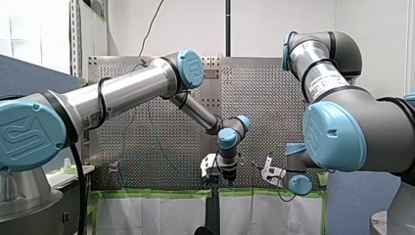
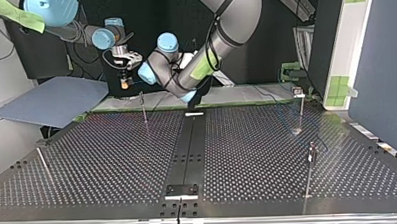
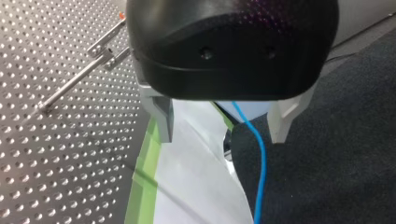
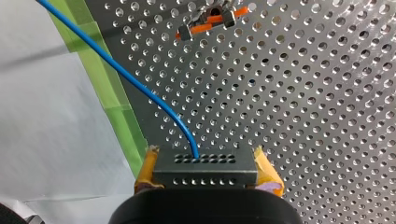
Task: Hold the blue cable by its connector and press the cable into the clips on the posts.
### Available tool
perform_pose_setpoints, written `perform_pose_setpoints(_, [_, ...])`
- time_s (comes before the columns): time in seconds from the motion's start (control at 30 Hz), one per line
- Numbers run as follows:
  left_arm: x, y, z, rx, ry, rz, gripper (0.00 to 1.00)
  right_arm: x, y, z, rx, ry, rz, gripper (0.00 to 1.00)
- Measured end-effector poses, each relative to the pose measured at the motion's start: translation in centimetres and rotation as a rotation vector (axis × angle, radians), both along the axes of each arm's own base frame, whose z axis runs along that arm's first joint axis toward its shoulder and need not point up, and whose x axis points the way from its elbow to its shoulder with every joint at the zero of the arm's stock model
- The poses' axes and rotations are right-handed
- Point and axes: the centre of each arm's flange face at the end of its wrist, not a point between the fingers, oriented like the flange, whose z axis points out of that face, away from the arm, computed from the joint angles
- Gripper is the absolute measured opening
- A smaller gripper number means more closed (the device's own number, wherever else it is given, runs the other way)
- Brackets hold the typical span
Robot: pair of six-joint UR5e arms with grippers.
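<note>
In the right wrist view my right gripper (image 4: pixel 206 169) is shut with its yellow pads (image 4: pixel 265 169) on a metal connector block (image 4: pixel 205 176) full of small holes. The blue cable (image 4: pixel 126 74) leaves the block's face and curves away over the perforated table. Ahead of it stands a post with an orange clip (image 4: pixel 212 19). In the left wrist view my left gripper (image 3: pixel 222 133) is open, and the blue cable (image 3: pixel 260 158) hangs between its pale fingers (image 3: pixel 161 119) without being pinched. Both grippers hover near the table's taped edge, my left gripper (image 1: pixel 219 169) beside my right gripper (image 1: pixel 270 171).
In the top view thin posts stand on the perforated table (image 2: pixel 113 165): one (image 2: pixel 144 108) near the arms, two (image 2: pixel 301 111) (image 2: pixel 310 168) at the view's right, one leaning (image 2: pixel 44 165) at its left. Green tape (image 3: pixel 147 172) and white sheeting border the table.
</note>
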Motion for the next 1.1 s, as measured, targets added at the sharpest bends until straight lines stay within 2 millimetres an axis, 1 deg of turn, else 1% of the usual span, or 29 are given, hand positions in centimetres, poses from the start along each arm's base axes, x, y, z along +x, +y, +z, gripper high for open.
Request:
perform_pose_setpoints(0.23, [0.7, 0.7, -0.2, 0.004, -0.006, 0.018, 1.0, 0.0, 0.0, 0.0, -0.001, -0.001, 0.001, 0.0])
perform_pose_setpoints(0.47, [1.1, 1.0, -0.4, -0.002, -0.008, 0.022, 1.0, 0.1, 0.0, 0.0, -0.001, -0.002, 0.002, 0.0])
perform_pose_setpoints(0.57, [1.1, 1.2, -0.9, 0.004, -0.003, 0.023, 1.0, 0.1, 0.0, 0.0, -0.001, -0.002, 0.003, 0.0])
perform_pose_setpoints(0.7, [0.5, 0.9, -2.5, 0.017, 0.018, 0.0, 1.0, 0.1, 0.0, 0.0, -0.001, -0.002, 0.003, 0.0])
perform_pose_setpoints(0.83, [-0.3, 0.5, -4.9, 0.024, 0.033, -0.02, 1.0, 0.1, 0.0, 0.0, -0.001, -0.002, 0.003, 0.0])
perform_pose_setpoints(0.97, [-0.8, 0.7, -7.4, 0.039, 0.05, -0.024, 1.0, 0.1, 0.0, 0.0, -0.001, -0.002, 0.003, 0.0])
perform_pose_setpoints(1.03, [-0.7, 0.7, -8.3, 0.038, 0.048, -0.018, 1.0, 0.1, 0.0, 0.0, -0.002, -0.004, 0.003, 0.0])
perform_pose_setpoints(1.1, [-0.5, 0.6, -8.6, 0.029, 0.039, -0.016, 1.0, 0.1, 0.0, 0.0, -0.003, -0.005, 0.002, 0.0])
